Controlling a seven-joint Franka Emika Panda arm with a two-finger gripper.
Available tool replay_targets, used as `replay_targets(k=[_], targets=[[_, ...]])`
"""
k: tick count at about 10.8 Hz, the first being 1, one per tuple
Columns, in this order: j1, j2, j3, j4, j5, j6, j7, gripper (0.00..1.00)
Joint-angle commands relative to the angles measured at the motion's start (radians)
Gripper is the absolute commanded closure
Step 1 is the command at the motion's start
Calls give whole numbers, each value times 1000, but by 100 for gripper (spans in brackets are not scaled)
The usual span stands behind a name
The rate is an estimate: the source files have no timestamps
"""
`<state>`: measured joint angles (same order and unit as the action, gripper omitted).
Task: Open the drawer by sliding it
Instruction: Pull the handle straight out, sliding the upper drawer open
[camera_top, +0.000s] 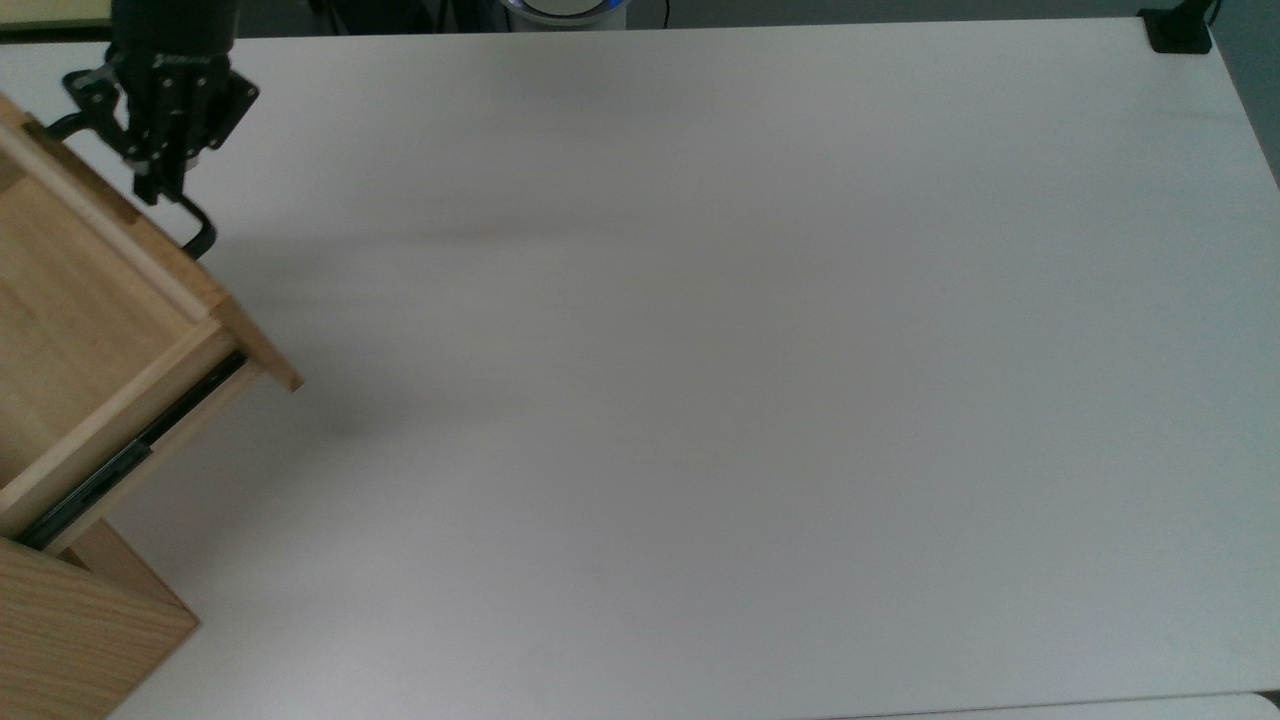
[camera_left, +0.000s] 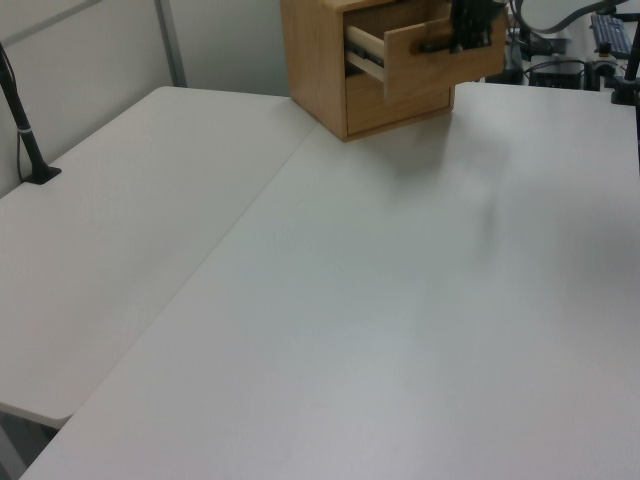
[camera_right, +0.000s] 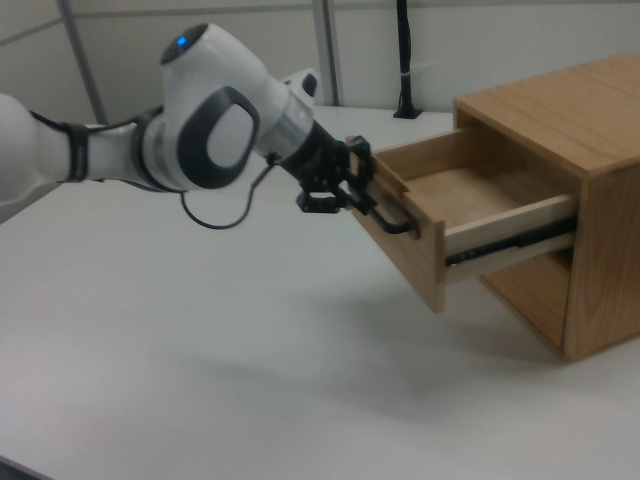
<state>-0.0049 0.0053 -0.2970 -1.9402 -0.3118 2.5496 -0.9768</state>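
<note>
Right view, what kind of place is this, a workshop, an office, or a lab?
Probably a robotics lab. A white robot arm works at a small wooden cabinet on a plain white table, partition panels stand behind, and black camera poles are clamped to the table edges.

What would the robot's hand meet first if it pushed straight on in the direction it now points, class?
The hand points at the drawer, and sits at its black bar handle. Straight on it would meet that handle first, then, probably, the flat front panel just behind it.

Pale pine drawer (camera_right: 447, 196), black handle (camera_right: 382, 208), plain white table (camera_right: 250, 340).
</note>
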Motion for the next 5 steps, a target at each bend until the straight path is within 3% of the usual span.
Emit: replay_targets(k=[1, 2, 3, 4, 5], targets=[[34, -197, 39, -49, -10, -118, 9, 91], [49, -211, 39, -51, -9, -167, 9, 81], [54, -212, 39, -43, 0, -207, 19, 46], [52, -211, 39, -40, 6, -213, 29, 0], [49, -209, 39, -39, 19, -213, 36, 0]])
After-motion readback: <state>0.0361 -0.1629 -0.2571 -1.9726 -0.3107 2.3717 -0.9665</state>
